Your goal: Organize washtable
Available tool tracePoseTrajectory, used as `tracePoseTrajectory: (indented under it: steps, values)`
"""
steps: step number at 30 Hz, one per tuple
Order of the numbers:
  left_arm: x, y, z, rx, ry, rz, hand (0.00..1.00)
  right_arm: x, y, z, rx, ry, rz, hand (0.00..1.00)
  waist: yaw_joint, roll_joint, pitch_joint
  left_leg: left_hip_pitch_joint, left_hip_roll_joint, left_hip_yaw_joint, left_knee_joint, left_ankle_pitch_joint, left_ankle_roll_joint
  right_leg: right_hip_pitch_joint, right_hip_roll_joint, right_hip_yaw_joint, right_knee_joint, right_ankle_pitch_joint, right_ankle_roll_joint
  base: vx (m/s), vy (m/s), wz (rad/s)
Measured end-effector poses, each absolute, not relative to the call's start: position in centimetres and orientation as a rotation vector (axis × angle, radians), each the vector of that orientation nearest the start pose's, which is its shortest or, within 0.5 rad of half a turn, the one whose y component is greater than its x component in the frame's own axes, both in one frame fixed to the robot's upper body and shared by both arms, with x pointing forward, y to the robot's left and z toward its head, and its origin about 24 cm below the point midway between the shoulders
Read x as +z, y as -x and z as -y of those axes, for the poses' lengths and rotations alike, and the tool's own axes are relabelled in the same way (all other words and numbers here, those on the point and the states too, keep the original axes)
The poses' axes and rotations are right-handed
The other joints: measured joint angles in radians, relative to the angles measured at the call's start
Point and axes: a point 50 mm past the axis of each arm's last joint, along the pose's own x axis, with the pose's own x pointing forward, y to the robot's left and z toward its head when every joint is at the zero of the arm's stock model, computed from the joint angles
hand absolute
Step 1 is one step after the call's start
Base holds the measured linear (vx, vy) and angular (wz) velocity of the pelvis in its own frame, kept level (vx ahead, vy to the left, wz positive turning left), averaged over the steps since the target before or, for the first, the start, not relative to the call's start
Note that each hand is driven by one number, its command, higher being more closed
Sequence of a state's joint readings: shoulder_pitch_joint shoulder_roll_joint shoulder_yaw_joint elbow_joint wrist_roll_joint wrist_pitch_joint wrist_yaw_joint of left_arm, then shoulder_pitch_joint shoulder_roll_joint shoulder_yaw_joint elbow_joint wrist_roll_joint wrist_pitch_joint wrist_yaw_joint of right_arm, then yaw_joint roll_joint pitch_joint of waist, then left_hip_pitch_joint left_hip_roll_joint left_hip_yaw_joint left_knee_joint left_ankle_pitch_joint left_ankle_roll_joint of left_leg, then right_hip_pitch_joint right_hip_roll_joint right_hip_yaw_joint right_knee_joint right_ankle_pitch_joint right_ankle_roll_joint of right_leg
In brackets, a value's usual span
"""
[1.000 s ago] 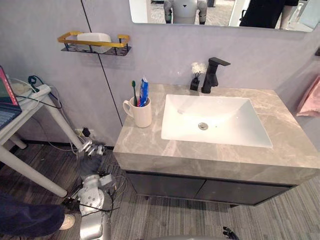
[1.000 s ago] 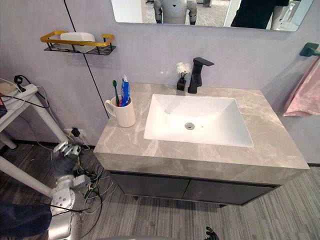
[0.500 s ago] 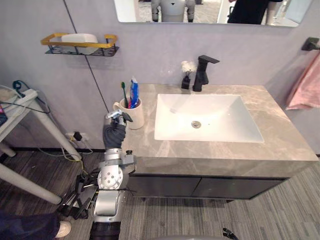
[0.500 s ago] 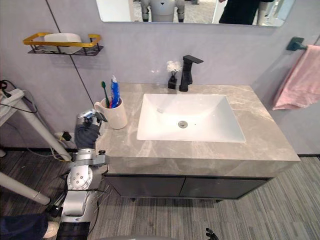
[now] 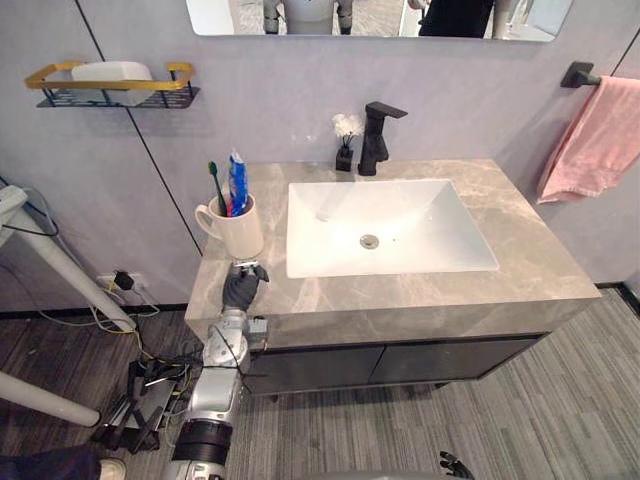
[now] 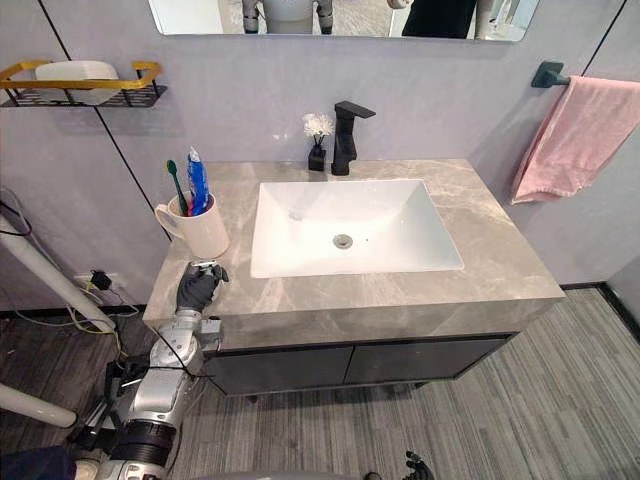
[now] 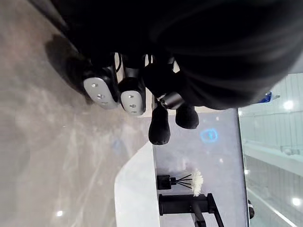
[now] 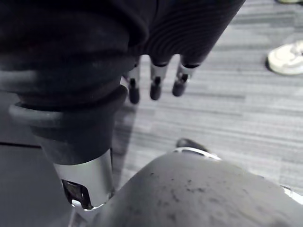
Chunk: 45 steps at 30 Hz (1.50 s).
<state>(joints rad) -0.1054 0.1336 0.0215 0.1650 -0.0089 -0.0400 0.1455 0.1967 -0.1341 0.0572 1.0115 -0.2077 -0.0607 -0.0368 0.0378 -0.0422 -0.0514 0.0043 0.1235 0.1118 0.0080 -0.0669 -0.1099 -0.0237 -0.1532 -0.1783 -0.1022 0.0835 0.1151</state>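
One ceramic mug (image 5: 236,228) — stiff, breakable, smooth — best gripped round its body; left hand (image 5: 243,287) just beside it over the tabletop (image 5: 420,290), fingers (image 7: 134,97) nearly closed, empty

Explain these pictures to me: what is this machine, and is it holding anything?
This is a humanoid robot at a bathroom washstand. The two wide pictures come from cameras in its head, looking down. The grey countertop holds a white sink, a black faucet, a small black vase, and a white mug with a green toothbrush and a blue toothpaste tube. The left robot hand is at the counter's front edge, just before the mug, nearly closed and empty. The two close pictures come from wrist cameras: the left looks across the counter, the right shows the right robot hand hanging open over the floor.
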Motion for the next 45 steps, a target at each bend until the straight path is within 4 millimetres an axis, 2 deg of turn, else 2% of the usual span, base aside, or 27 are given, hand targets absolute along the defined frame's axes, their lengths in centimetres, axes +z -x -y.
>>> tracePoseTrajectory:
  steps: [6, 14, 30, 32, 34, 39, 41, 44, 45]
  values:
    - [4.7, -28.3, -20.1, 0.255, -0.162, 0.013, 1.0, -16.3, -6.6, 19.7, 0.056, 0.327, -1.134, 0.0, -0.02, -0.01, 0.008, -0.009, -0.001, 0.003, -0.004, 0.0, 0.0, -0.013, 0.0, 0.002, 0.0, 0.0, 0.0, 0.01, -0.001, -0.01]
    - [7.2, -29.6, -21.8, 0.341, -0.2, 0.09, 1.0, -15.9, -7.8, 19.4, 0.078, 0.338, -1.075, 0.0, -0.022, -0.027, 0.054, -0.045, -0.002, 0.026, 0.006, -0.001, 0.001, -0.063, 0.001, 0.032, -0.002, 0.016, -0.005, -0.04, -0.015, -0.1]
    - [12.3, -32.1, -22.4, 0.349, -0.196, 0.259, 1.0, -15.0, -9.6, 19.3, 0.076, 0.339, -0.981, 0.0, -0.025, -0.036, 0.16, -0.097, -0.003, 0.025, 0.039, -0.003, 0.005, -0.107, 0.001, 0.046, 0.002, 0.033, -0.017, -0.02, -0.011, -0.01]
    - [13.0, -32.5, -23.1, 0.356, -0.229, 0.269, 1.0, -14.8, -10.0, 19.3, 0.078, 0.341, -0.962, 0.0, -0.025, -0.037, 0.178, -0.101, -0.003, 0.024, 0.046, -0.003, 0.005, -0.108, 0.001, 0.047, 0.002, 0.037, -0.022, -0.07, -0.026, -0.04]
    - [14.6, -33.1, -24.2, 0.378, -0.278, 0.3, 1.0, -14.6, -10.4, 19.2, 0.085, 0.344, -0.938, 0.0, -0.028, -0.042, 0.189, -0.123, -0.003, 0.027, 0.058, -0.004, 0.005, -0.129, 0.001, 0.057, 0.003, 0.047, -0.019, -0.08, -0.023, -0.07]
    - [19.0, -33.7, -25.4, 0.429, -0.333, 0.425, 1.0, -13.9, -11.5, 18.7, 0.105, 0.353, -0.876, 0.0, -0.026, -0.058, 0.229, -0.157, -0.001, 0.03, 0.087, -0.005, 0.003, -0.157, 0.002, 0.071, 0.003, 0.063, -0.018, -0.07, -0.02, -0.05]
    - [20.8, -34.0, -25.3, 0.436, -0.334, 0.479, 1.0, -13.8, -11.7, 18.6, 0.109, 0.352, -0.86, 0.0, -0.026, -0.065, 0.245, -0.174, 0.001, 0.029, 0.104, -0.008, 0.002, -0.168, 0.002, 0.073, 0.003, 0.068, -0.02, -0.07, -0.02, -0.02]
    - [22.5, -34.2, -25.0, 0.438, -0.326, 0.529, 1.0, -13.6, -12.0, 18.4, 0.114, 0.353, -0.843, 0.0, -0.027, -0.073, 0.257, -0.201, 0.002, 0.028, 0.117, -0.008, 0.002, -0.189, 0.002, 0.075, 0.003, 0.076, -0.021, -0.06, -0.019, -0.01]
    - [24.2, -34.6, -24.0, 0.427, -0.322, 0.583, 1.0, -13.3, -12.4, 18.2, 0.126, 0.361, -0.819, 0.0, -0.028, -0.083, 0.286, -0.214, 0.003, 0.023, 0.136, -0.01, 0.0, -0.192, 0.003, 0.074, 0.003, 0.081, -0.022, -0.07, -0.021, 0.03]
